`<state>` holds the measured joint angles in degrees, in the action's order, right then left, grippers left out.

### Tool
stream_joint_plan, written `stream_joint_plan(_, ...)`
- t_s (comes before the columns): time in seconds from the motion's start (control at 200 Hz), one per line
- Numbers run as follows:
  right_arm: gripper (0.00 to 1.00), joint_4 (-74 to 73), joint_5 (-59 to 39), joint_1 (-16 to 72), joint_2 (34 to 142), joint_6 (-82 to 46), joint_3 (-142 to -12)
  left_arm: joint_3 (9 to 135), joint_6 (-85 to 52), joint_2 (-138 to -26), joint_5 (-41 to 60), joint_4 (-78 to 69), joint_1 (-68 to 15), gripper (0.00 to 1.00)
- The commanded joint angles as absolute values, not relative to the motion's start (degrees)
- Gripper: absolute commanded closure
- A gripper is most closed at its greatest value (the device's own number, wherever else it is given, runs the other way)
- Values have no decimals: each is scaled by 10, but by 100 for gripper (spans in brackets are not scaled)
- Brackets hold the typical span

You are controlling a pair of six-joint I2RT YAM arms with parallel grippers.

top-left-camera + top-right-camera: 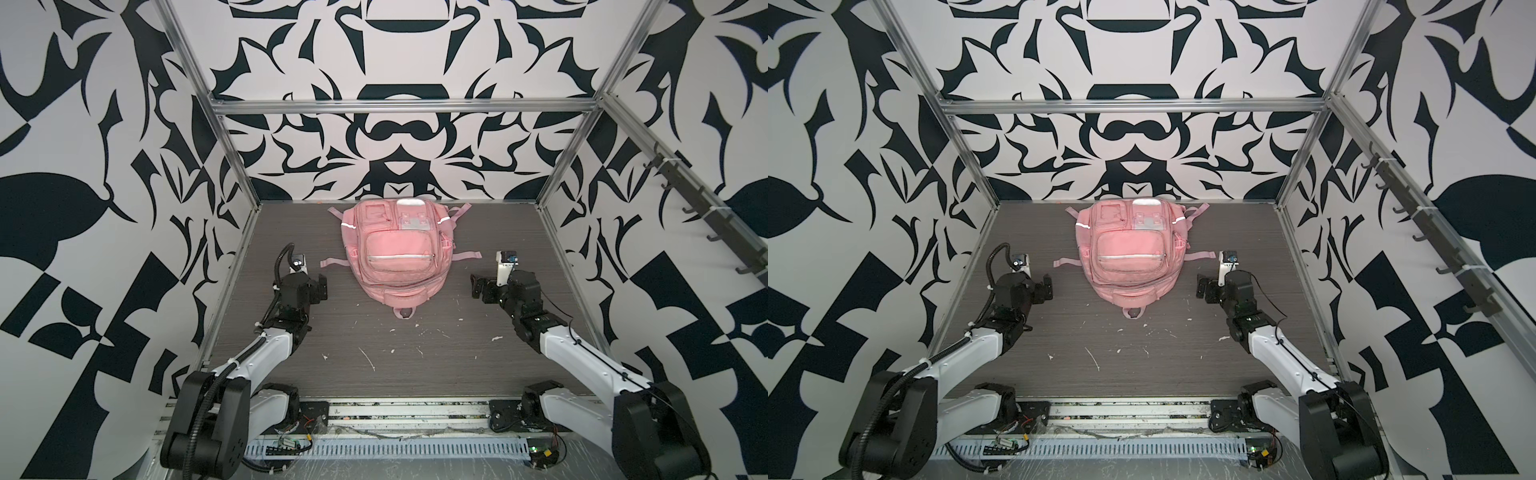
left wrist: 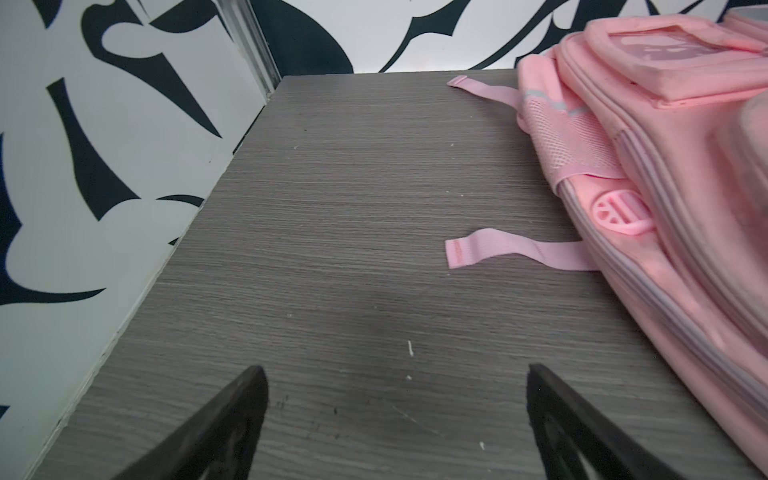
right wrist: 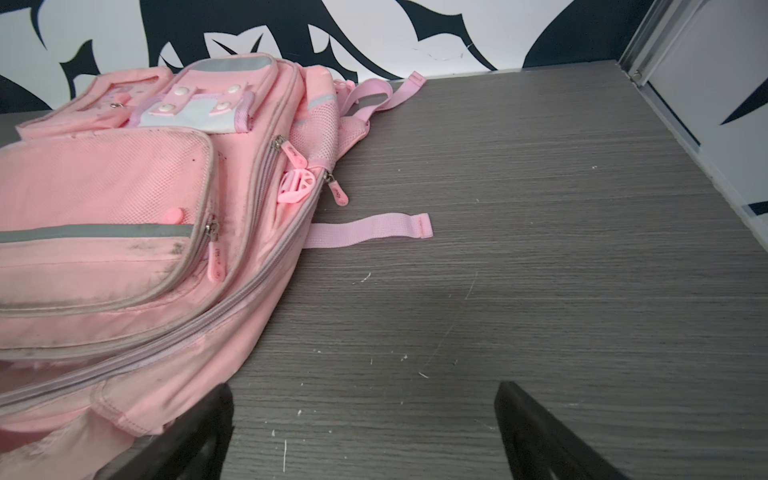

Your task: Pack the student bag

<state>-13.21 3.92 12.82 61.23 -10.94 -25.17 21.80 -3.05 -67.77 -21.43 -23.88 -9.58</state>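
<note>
The student bag (image 1: 392,253) lay flat on the grey table (image 1: 415,353) with its front pockets up. It sat in the middle of both top views, close to the patterned wall (image 1: 386,145) at the back, and its carry loop pointed toward the lower edge of the frame. The left tool (image 1: 321,286) sat low over the table just left of the bag, apart from it, jaws spread wide and holding nothing. In the left wrist view its dark fingers (image 2: 232,415) framed only bare table at the bottom. The bag filled the right side of that frame, and a loose pink strap (image 2: 511,251) lay flat ahead, untouched. The right tool (image 1: 477,286) mirrored it on the bag's right, also gaping wide and empty. In the right wrist view one finger overlapped the bag's near corner at lower left, but I could not tell whether it touched; the top views showed a gap. A second strap (image 3: 370,230) lay flat in mid-frame, clear of that tool.
</note>
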Motion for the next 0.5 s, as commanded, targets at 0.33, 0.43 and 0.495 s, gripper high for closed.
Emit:
stream_joint_plan(0.33,0,-186,78,128,626,-78,-250,227,-23,-868,-50,-470,-13,1)
stream_joint_plan(0.43,0,-193,91,128,629,-69,-249,203,-1,-899,5,-555,-12,1)
stream_joint_plan(0.495,0,-199,122,129,628,-59,-247,219,-2,-889,10,-502,-12,1)
